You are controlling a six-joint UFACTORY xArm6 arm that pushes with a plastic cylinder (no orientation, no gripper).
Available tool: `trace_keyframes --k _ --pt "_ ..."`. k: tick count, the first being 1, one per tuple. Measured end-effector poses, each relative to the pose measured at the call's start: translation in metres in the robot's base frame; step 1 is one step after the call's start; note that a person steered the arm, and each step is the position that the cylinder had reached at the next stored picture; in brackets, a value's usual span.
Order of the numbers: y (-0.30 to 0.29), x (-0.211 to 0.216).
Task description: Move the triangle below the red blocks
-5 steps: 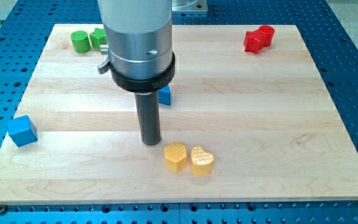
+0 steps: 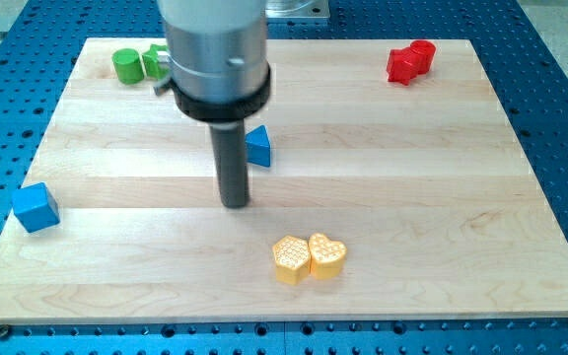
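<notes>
You will find the blue triangle [image 2: 258, 146] just beside my rod, at about one o'clock from my tip [image 2: 234, 204] and a little above it in the view. The rod's shaft covers the triangle's left edge, so you cannot tell whether the two touch. My tip rests on the wooden board [image 2: 442, 187] near its middle. There is no claw on this arm, only the rod, so there is nothing to report as apart or together.

The arm's grey housing hides the board at twelve o'clock from my tip and cuts off part of the green blocks [image 2: 136, 63] in the board's top left corner; there seem to be two of them, touching, but their shapes are hard to make out. The red blocks [image 2: 409, 61] sit at about two o'clock from my tip, well apart from it, close to the board's top right corner; they are pressed together and you cannot read their separate outlines clearly.

The triangle is a solid bright blue, with a pointed top and a darker right face.

At about four o'clock from my tip, near it, a yellow hexagon [image 2: 291, 258] and a yellow heart [image 2: 327, 255] lie touching side by side. A blue cube [image 2: 35, 207] sits at nine o'clock, at the board's left edge.
</notes>
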State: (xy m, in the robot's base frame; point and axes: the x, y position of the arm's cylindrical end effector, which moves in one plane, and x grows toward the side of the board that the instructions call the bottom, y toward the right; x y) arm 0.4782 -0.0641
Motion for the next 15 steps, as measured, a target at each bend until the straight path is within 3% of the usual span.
trace_keyframes --k 2,3,4,5,6,7,10,12,13,14,15 --pt "-0.017 -0.068" --pt "0.014 -0.076" --pt "0.092 -0.070" --pt "0.091 -0.089" --pt "0.009 -0.084" --pt "0.009 -0.045" --pt "0.227 -0.040" --pt "0.261 -0.012" --pt "0.273 -0.046" --pt "0.233 -0.026" --pt "0.118 0.021"
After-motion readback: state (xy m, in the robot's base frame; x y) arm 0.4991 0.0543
